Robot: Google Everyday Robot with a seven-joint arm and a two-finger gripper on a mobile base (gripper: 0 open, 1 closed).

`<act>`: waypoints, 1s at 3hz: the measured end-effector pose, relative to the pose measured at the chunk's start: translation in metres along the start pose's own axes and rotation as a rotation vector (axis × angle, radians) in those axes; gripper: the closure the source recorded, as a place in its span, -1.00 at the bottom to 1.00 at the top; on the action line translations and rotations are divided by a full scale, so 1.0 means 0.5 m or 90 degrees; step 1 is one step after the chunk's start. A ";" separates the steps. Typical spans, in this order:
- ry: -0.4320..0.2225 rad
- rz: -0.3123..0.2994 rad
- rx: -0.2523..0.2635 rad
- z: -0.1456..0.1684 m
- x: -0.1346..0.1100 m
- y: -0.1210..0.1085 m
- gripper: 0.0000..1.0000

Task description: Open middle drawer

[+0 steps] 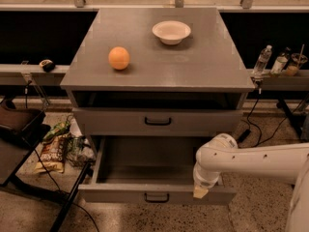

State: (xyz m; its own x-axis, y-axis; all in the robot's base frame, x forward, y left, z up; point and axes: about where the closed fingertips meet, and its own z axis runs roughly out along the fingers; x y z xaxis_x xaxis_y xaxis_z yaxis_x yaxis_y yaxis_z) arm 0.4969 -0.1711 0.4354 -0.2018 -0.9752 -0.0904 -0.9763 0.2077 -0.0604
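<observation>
The middle drawer point(120, 193) is pulled far out of the grey cabinet, toward the camera. Its low flat front carries a small black bar handle point(157, 197), and its deep grey tray point(145, 161) shows nothing inside. My gripper point(199, 192) hangs from the white arm point(251, 161), which reaches in from the right. The gripper sits at the top edge of the drawer front, right of the handle. The drawer above point(158, 121) is closed, with a wider black handle. Anything below the open drawer is hidden.
An orange ball point(119, 58) and a white bowl point(171, 32) sit on the cabinet top point(193, 66). Snack bags point(53, 151) and a black stand point(19, 129) with cables lie on the floor at the left. Bottles point(262, 61) stand on a ledge at the right.
</observation>
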 end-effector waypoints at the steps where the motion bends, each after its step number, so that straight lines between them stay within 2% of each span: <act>1: 0.000 0.000 0.000 0.000 0.000 0.000 1.00; 3: 0.001 -0.003 -0.003 -0.001 -0.001 0.006 1.00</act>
State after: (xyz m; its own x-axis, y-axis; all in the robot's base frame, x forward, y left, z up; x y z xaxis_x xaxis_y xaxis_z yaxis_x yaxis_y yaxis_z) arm 0.4940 -0.1701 0.4357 -0.1976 -0.9762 -0.0889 -0.9776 0.2030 -0.0561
